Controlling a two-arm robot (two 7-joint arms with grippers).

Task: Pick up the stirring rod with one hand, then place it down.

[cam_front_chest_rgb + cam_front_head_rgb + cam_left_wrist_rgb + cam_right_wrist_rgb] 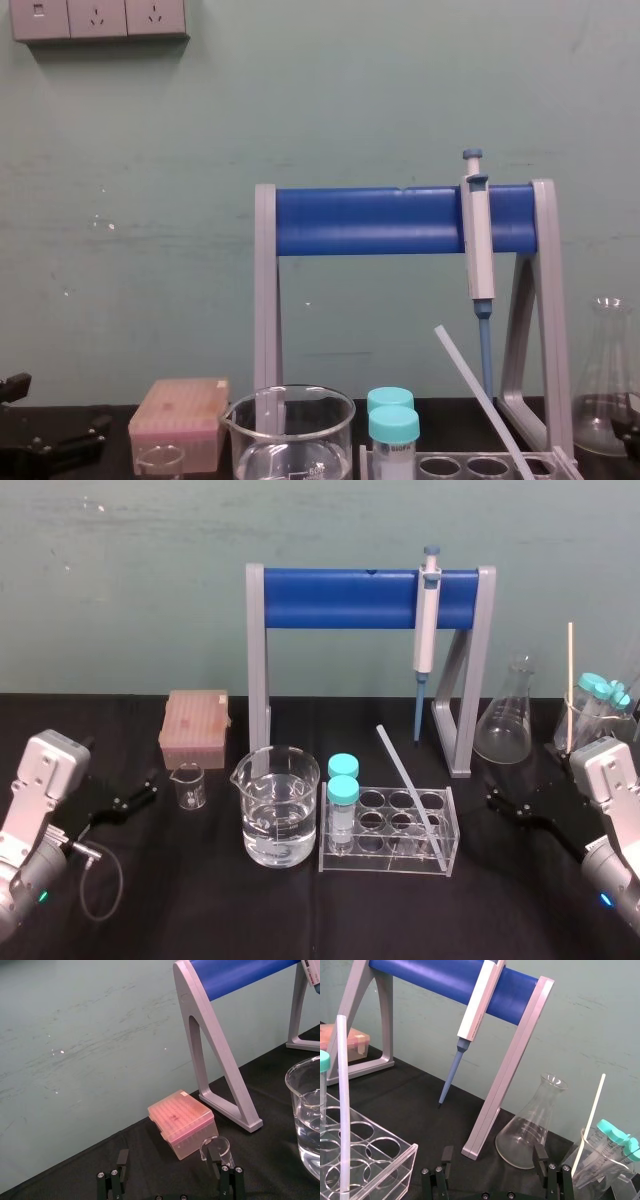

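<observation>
**Stirring rod untouched in rack; both tools open and empty**

Head view: The stirring rod (411, 792) stood slanted in the clear tube rack (380, 864) at the centre of the table (200, 910). Its lower end sat in a near right well and its upper end leaned far and left. The rack kept it propped, leaving the upper length free for a grasp. The left tool (135, 791) lay at the left and the right tool (508, 804) at the right, both well apart from the rod. A water beaker (277, 810) and two capped tubes (343, 785) stood left of the rod, so approach from the right was judged clearer.

Left wrist view: The left tool (170, 1160) had its fingers spread with nothing between them. A small beaker (216, 1147) and a pink tip box (181, 1122) stood just ahead.

Right wrist view: The right tool (493, 1156) was likewise wide and empty. The rod (342, 1110) stood in the rack off to one side, and a conical flask (530, 1130) stood ahead.

Chest view: The rod (482, 398) rose slantwise near the hanging pipette (478, 240). A careless lift was judged liable to strike it.
</observation>
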